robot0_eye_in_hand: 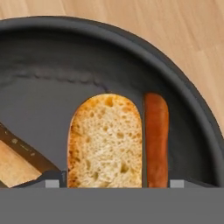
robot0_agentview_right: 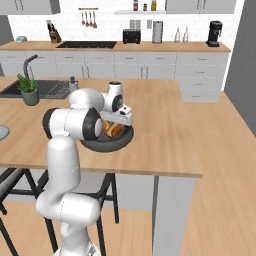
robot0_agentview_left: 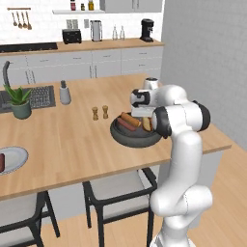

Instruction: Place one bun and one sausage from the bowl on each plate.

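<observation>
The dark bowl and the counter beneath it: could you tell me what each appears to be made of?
The bowl looks like matte dark ceramic or stoneware, possibly cast metal: thick rounded rim, dull charcoal surface with only faint sheen. The counter looks like light wood, sealed smooth: pale tan with long parallel grain lines. Both are rendered, so this is only how they look.
</observation>
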